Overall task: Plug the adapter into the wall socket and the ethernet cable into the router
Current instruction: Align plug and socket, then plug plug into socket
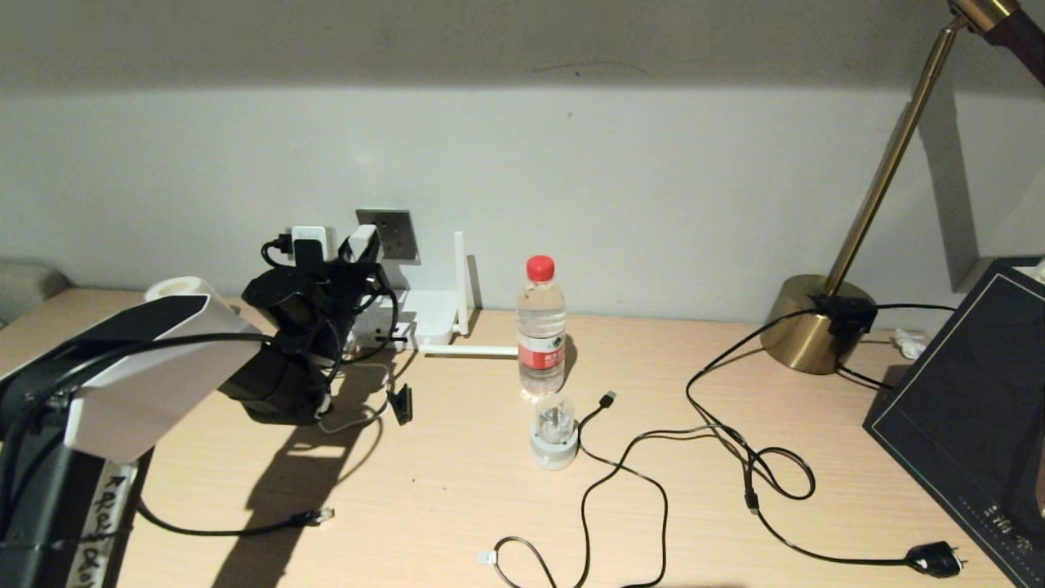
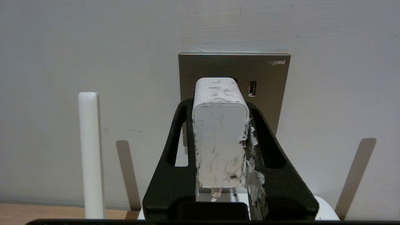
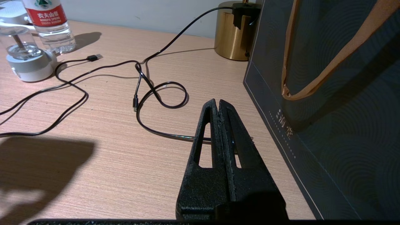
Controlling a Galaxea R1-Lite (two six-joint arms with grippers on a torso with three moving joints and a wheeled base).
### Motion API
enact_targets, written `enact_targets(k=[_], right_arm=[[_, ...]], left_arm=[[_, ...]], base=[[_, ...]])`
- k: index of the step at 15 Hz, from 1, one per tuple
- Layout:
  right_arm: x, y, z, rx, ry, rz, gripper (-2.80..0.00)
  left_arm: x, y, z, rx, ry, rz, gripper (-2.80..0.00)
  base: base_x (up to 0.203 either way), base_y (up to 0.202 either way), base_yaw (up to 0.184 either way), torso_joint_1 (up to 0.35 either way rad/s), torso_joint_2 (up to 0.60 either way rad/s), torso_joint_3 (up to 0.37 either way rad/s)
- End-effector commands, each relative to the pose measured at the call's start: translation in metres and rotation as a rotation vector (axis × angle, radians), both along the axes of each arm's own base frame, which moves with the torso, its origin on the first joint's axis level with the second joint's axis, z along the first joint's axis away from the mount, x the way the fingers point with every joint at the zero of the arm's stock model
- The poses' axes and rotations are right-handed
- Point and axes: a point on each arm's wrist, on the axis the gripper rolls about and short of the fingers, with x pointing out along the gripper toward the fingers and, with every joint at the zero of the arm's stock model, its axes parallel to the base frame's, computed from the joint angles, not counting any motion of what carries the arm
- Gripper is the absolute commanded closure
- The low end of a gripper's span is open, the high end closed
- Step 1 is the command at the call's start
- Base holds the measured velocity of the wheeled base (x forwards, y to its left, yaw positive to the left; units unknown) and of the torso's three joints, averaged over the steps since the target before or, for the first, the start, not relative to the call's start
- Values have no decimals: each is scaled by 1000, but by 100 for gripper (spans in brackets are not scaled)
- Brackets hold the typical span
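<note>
My left gripper (image 2: pixel 220 103) is shut on the adapter (image 2: pixel 220 137), a scuffed white block with its thin white cord hanging from the near end. Its far end reaches the grey wall socket (image 2: pixel 268 81); the prongs are hidden. In the head view the adapter (image 1: pixel 362 242) is held up at the wall socket (image 1: pixel 392 233), above the white router (image 1: pixel 429 317), which has one antenna (image 1: pixel 460 278) upright. The ethernet cable (image 1: pixel 322 515) lies on the desk at the front left, its clear plug tip free. My right gripper (image 3: pixel 218 102) is shut and empty, low over the desk beside a dark bag.
A water bottle (image 1: pixel 540 327) and a round white-and-clear gadget (image 1: pixel 555 429) stand mid-desk. A black USB-tipped cable (image 1: pixel 608 398) and a cord with a mains plug (image 1: pixel 935 559) sprawl to the right. A brass lamp base (image 1: pixel 816 322) and dark paper bag (image 1: pixel 971 408) fill the right side.
</note>
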Motion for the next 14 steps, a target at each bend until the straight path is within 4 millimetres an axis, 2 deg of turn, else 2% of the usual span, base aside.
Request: enact_targets(k=[1,14], right_arm=[[3,0,-10,-1,35,1,0],[3,0,-10,-1,35,1,0]], left_arm=[[0,0,1,-1,-9,0,0],[0,1,0,0,-11,-1,0]], base=[[0,0,0,0,0,0],[0,0,0,0,0,0]])
